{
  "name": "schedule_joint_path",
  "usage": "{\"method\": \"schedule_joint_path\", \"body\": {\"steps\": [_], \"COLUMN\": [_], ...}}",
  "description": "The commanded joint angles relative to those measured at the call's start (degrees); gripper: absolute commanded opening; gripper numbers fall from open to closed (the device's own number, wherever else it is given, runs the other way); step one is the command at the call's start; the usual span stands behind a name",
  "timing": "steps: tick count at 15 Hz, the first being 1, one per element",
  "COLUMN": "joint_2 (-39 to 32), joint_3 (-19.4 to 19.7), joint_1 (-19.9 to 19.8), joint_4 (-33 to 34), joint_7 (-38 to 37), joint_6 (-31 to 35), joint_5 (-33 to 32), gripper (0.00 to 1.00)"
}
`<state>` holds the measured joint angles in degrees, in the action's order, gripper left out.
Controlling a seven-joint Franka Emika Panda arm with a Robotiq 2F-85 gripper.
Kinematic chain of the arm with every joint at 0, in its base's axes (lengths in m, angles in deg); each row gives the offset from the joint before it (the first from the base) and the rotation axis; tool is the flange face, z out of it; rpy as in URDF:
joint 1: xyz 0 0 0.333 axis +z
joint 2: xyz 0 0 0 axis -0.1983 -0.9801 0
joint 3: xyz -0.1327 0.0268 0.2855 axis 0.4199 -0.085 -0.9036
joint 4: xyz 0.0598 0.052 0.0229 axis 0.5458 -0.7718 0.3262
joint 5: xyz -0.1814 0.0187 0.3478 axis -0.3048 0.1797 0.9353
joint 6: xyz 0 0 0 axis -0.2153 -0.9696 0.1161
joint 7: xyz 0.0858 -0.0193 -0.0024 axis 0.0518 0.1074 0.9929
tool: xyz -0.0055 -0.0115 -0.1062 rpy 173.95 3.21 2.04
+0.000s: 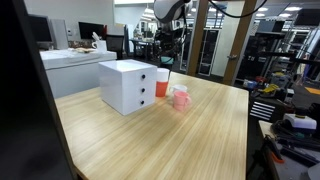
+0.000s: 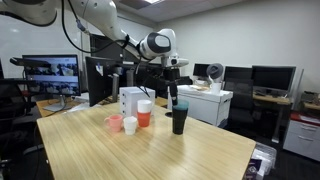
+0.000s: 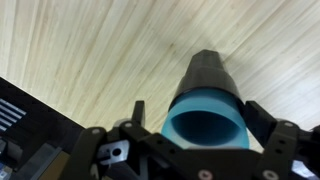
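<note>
A tall dark cup (image 3: 205,95) with a bright blue inside stands upright on the light wooden table (image 3: 90,50), directly under the wrist camera. My gripper (image 3: 197,112) is open around its rim. A black finger (image 3: 138,112) stands clear of the left wall, and the other finger (image 3: 258,118) sits close by the right wall. In an exterior view the gripper (image 2: 176,96) hangs straight down over the dark cup (image 2: 179,121), which rests on the table (image 2: 150,155) with nothing lifting it.
Beside the dark cup stand an orange cup (image 2: 144,117), a white cup (image 2: 130,125) and a pink cup (image 2: 114,123). A white drawer box (image 2: 130,99) sits behind them. The table edge (image 3: 40,100) runs near the cup. Desks and monitors surround the table.
</note>
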<state>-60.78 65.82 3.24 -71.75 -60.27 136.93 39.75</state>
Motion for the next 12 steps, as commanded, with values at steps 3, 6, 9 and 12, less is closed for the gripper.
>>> {"method": "schedule_joint_path", "body": {"steps": [3, 6, 9, 12], "joint_2": [6.02, 7.72, 8.74, 9.57], "joint_3": [0.67, 0.29, -0.69, -2.54], "joint_1": [0.38, 1.05, 2.21, 3.87], "joint_4": [-5.56, -5.67, -5.72, -6.52], "joint_7": [-0.9, -0.23, 0.62, 2.25], "joint_6": [0.8, 0.86, 0.97, 1.08], "joint_5": [-0.27, -1.06, -1.52, -1.49], "gripper": [1.0, 1.0, 1.0, 1.0]}}
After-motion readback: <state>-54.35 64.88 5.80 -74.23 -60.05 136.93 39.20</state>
